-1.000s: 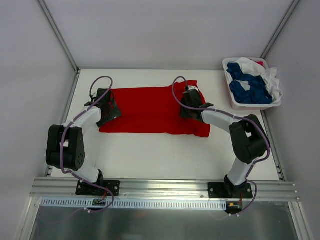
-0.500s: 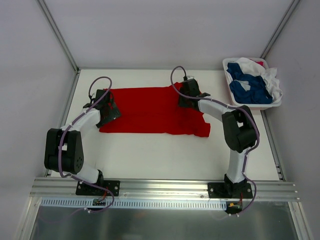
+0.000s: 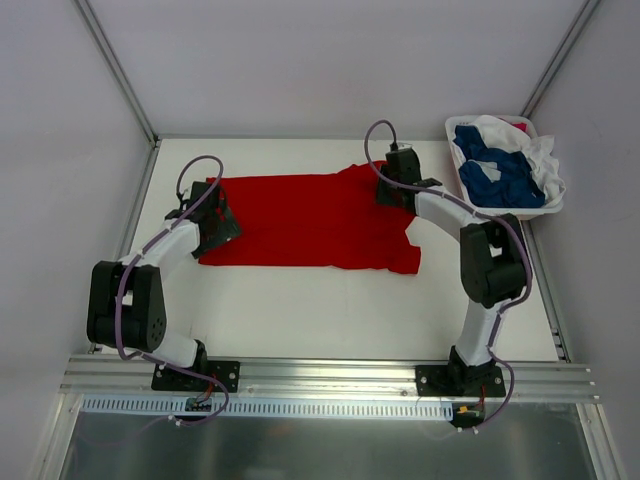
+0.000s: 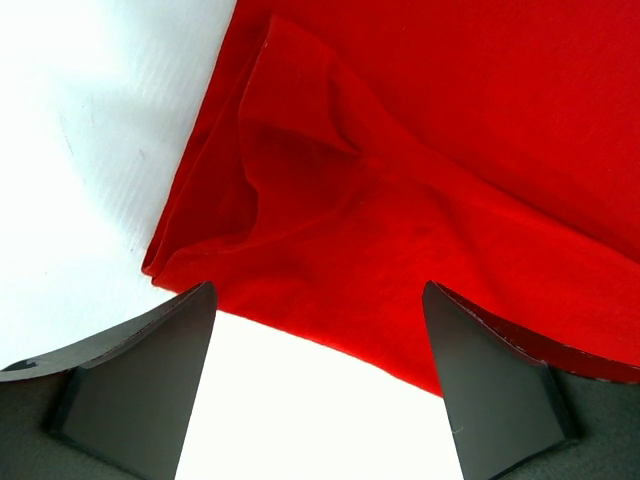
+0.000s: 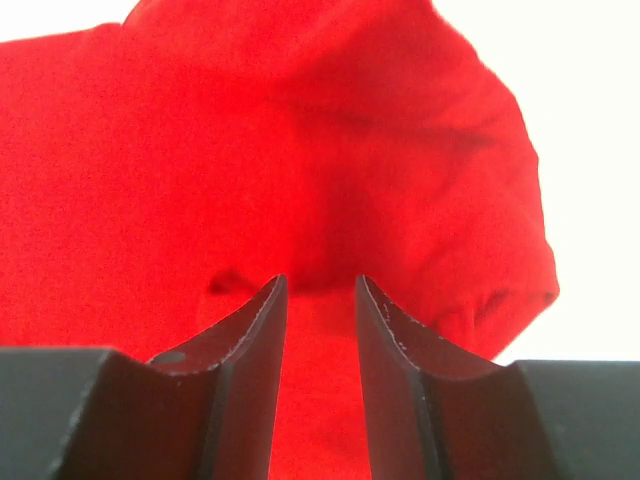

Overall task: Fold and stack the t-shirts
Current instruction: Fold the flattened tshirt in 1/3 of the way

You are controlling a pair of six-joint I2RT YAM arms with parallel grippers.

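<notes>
A bright red t-shirt (image 3: 300, 220) lies spread flat across the middle of the table. My right gripper (image 3: 393, 190) is at its far right corner, part open above the red cloth (image 5: 320, 200). My left gripper (image 3: 222, 222) hovers at the shirt's left end, open. Its fingers (image 4: 150, 350) straddle the red hem (image 4: 330, 340). Dark blue (image 3: 497, 178) and white (image 3: 542, 160) t-shirts lie heaped in the basket.
The white plastic basket (image 3: 505, 212) stands at the far right corner of the table (image 3: 300, 310). Metal frame posts and grey walls bound the table's back and sides. Both arm bases sit on the rail at the near edge.
My right gripper has moved away and to the right, leaving the shirt where it lay. The left gripper has barely shifted and stays open.
</notes>
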